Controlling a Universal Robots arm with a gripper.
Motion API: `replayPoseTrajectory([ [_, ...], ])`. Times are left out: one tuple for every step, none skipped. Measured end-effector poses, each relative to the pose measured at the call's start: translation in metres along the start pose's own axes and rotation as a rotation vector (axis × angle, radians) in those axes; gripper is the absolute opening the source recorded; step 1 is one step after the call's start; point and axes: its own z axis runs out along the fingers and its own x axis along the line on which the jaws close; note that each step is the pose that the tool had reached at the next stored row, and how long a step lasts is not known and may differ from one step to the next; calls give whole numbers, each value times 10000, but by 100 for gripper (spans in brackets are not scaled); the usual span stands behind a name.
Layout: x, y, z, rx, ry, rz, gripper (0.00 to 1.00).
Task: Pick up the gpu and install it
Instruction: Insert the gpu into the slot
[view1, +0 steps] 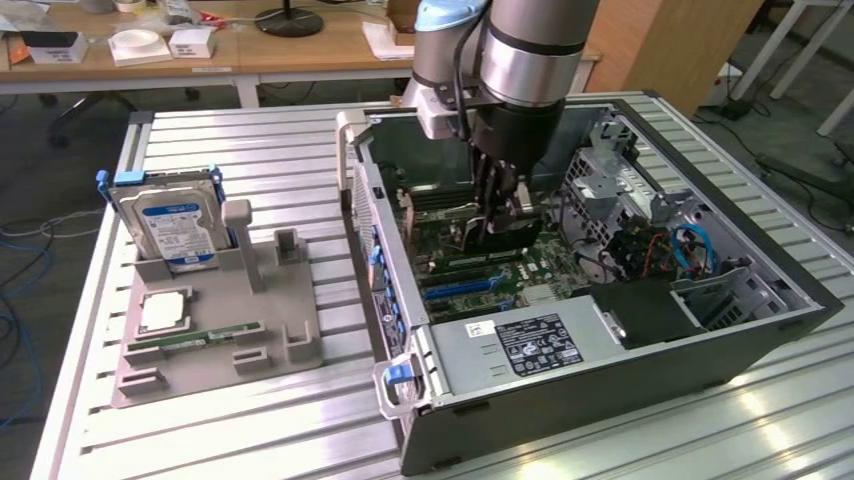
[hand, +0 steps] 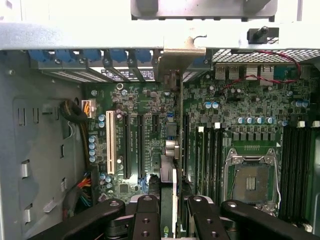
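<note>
gripper (hand: 169, 212) clamped on gpu (hand: 168, 182) | card edge-on between fingers (hand: 147, 220), long axis parallel to slots (hand: 141, 145), bracket (hand: 176, 55) toward case (view1: 601, 390) rear | looks unseated

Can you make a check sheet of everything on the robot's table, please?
Surface: slatted metal table, open computer case lying on it.
Job's things: gpu held edge-on over the motherboard slots.
Clutter: grey holder with upright hard drive and RAM stick.
Grippers: gripper shut on the gpu, inside the case.
Cables: red and blue cables inside the case.
Surroundings: wooden desks behind, with boxes.
</note>
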Motion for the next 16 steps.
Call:
replayPoseTrajectory([
  [0,1,2,0,0,-1,26],
  [0,3,6,1,-2,0,26],
  [0,7,10,2,-3,2,26],
  [0,7,16,2,-3,0,26],
  [0,8,23,1,-2,-1,26],
  [0,9,34,1,-1,-2,26],
  [0,11,51,1,-2,-1,26],
  [0,12,66,1,-1,0,26],
  [0,13,81,0,-2,-1,26],
  [0,14,93,1,-2,-1,26],
  [0,16,104,1,-2,0,26],
  [-1,18,115,1,-2,0,26],
  [-1,20,124,1,-2,0,26],
  [-1,23,132,1,-1,1,26],
  [0,24,141,1,-2,0,26],
  [0,26,150,1,-2,-1,26],
])
